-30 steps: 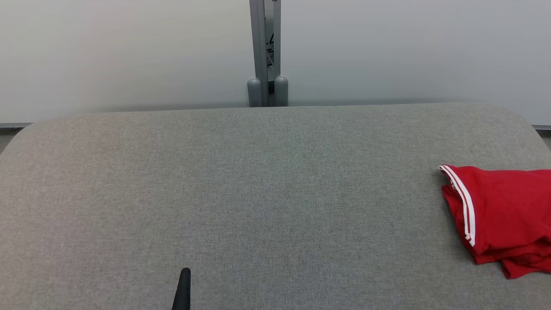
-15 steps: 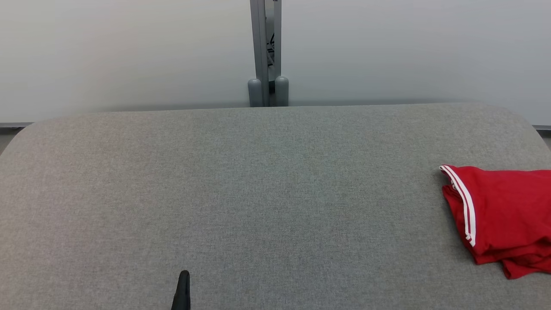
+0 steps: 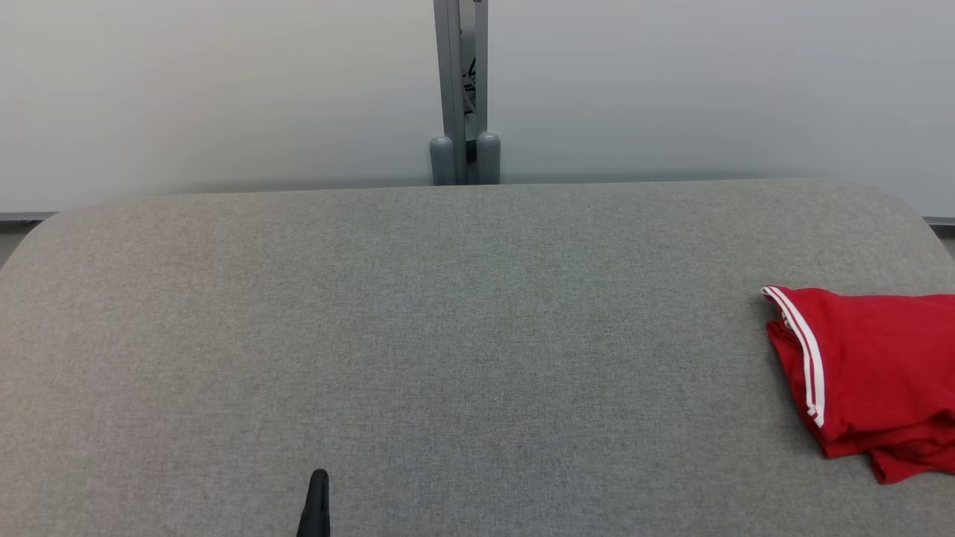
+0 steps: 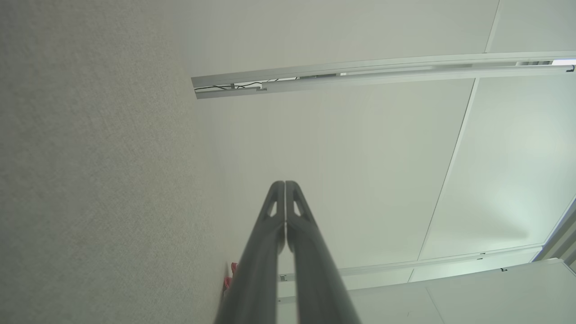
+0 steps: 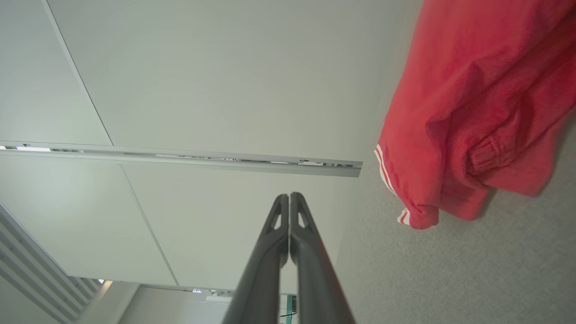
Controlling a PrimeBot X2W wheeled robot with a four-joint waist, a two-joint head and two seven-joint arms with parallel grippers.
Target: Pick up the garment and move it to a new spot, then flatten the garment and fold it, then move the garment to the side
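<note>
A red garment [image 3: 873, 377] with white stripes along its hem lies folded at the right edge of the grey table [image 3: 448, 335]; it runs out of the head view on the right. The right wrist view has the garment [image 5: 477, 112] at its upper right, apart from my right gripper [image 5: 289, 196], whose fingers are shut with nothing between them. My left gripper [image 3: 318, 477] pokes up at the bottom of the head view, far left of the garment. In the left wrist view the left gripper [image 4: 285, 183] is shut and empty, and a sliver of red garment [image 4: 229, 275] peeks beside the fingers.
White partition panels stand behind the table, joined by a grey post [image 3: 462, 89] with two rounded feet. The table's far corners are rounded. A wide bare stretch of grey fabric surface spans the middle and left.
The left gripper's tip has slipped slightly lower in the head view. The garment lies as before.
</note>
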